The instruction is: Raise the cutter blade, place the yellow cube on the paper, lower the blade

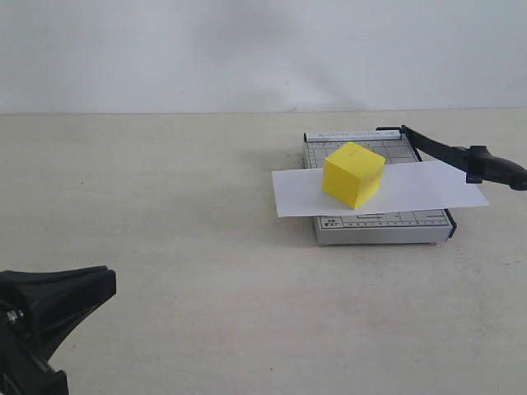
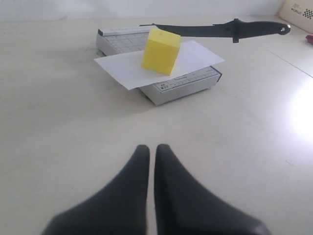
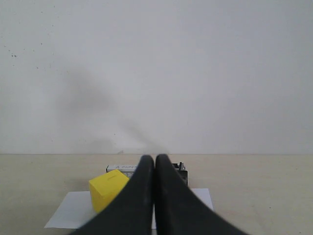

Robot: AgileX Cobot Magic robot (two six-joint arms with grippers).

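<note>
1. Cutter blade (image 1: 457, 155) is the one to watch: it stands lifted off the grey trimmer base (image 1: 379, 226), hinged at the base's far right corner. Its long axis slants out to the right edge of the exterior frame, where the thick handle hangs in the air past the base.
2. Yellow cube (image 1: 353, 174) sits on the paper (image 1: 420, 188), right of centre in the exterior view. The white strip lies across the trimmer and overhangs it on both sides, passing under the raised blade.
3. By that layout, I'd call the raising and the placing done. Lowering the blade looks like the step left.
4. Left gripper (image 2: 151, 149): fingers pressed almost together, holding nothing. In its wrist view the trimmer sits in the upper half of the frame, well apart from the tips, and the blade (image 2: 215, 30) runs across the top towards the upper right.
5. Right gripper (image 3: 155, 159): fingers closed against each other, empty too. Cube (image 3: 106, 190) and paper (image 3: 68, 215) peek out behind them low in the frame. The blade can't be made out in this view.
6. The left arm (image 1: 45, 317) sits in the lower left corner of the exterior frame, well away from the handle. With the handle far to the right, the right arm looks better placed to press it down.
7. One risk: the paper could slide as the blade drops.
</note>
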